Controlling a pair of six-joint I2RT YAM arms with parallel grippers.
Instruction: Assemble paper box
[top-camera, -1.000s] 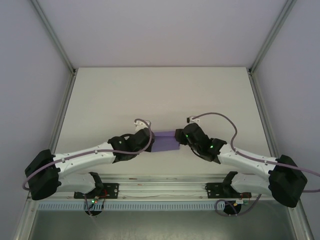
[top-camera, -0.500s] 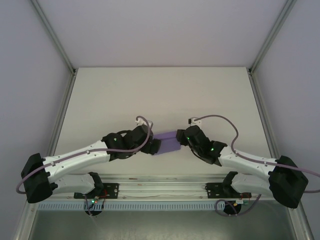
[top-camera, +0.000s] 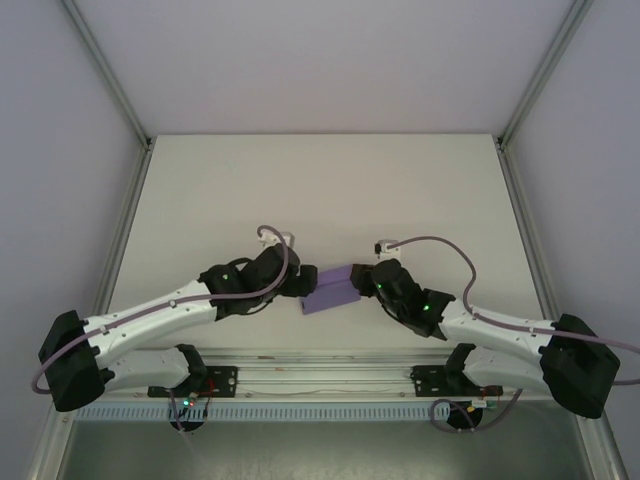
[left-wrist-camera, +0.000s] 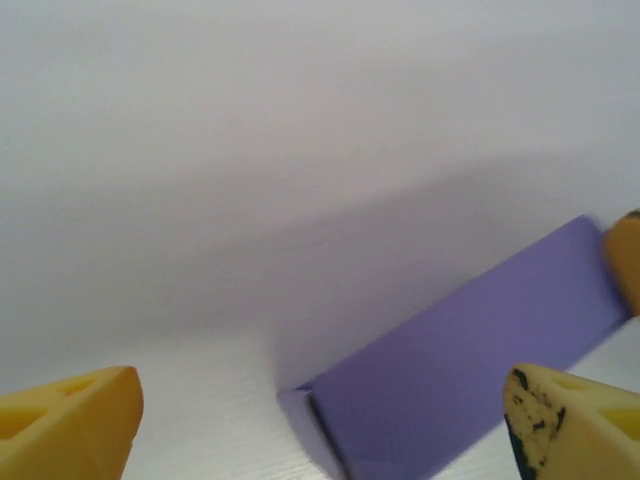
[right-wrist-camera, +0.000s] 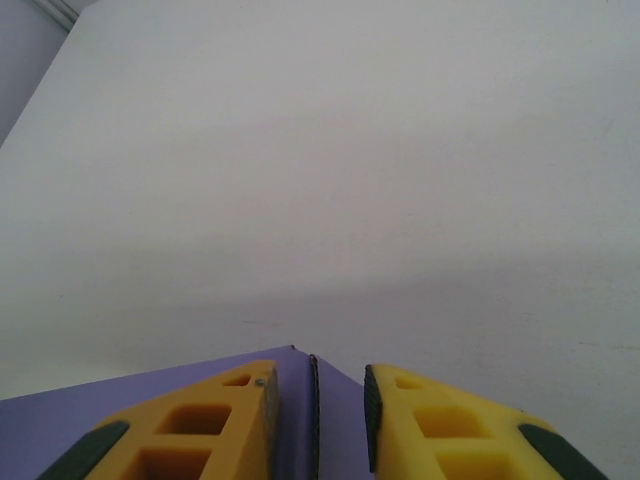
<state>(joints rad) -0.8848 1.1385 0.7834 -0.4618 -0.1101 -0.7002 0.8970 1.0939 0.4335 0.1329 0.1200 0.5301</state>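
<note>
The paper box (top-camera: 333, 291) is a small lavender-purple folded box held up above the white table, its left end tilted toward the near edge. It sits between the two arms. My left gripper (top-camera: 305, 284) is at the box's left end, its yellow fingers (left-wrist-camera: 70, 425) spread wide open and the box (left-wrist-camera: 470, 360) low between them, untouched. My right gripper (top-camera: 364, 279) is at the right end. There its fingers (right-wrist-camera: 200, 430) stand close together around the box's end corner (right-wrist-camera: 305, 400), holding it. A yellow fingertip (left-wrist-camera: 625, 260) of that gripper touches the box's far end.
The white table (top-camera: 320, 190) stretches open behind the box. Aluminium frame posts (top-camera: 125, 220) run along both sides, and a metal rail (top-camera: 320, 375) with the arm bases crosses the near edge.
The box has turned, its left end swinging toward the near edge. The right gripper shifted slightly nearer with it. The left arm's wrist rose and rotated beside the box's left end.
</note>
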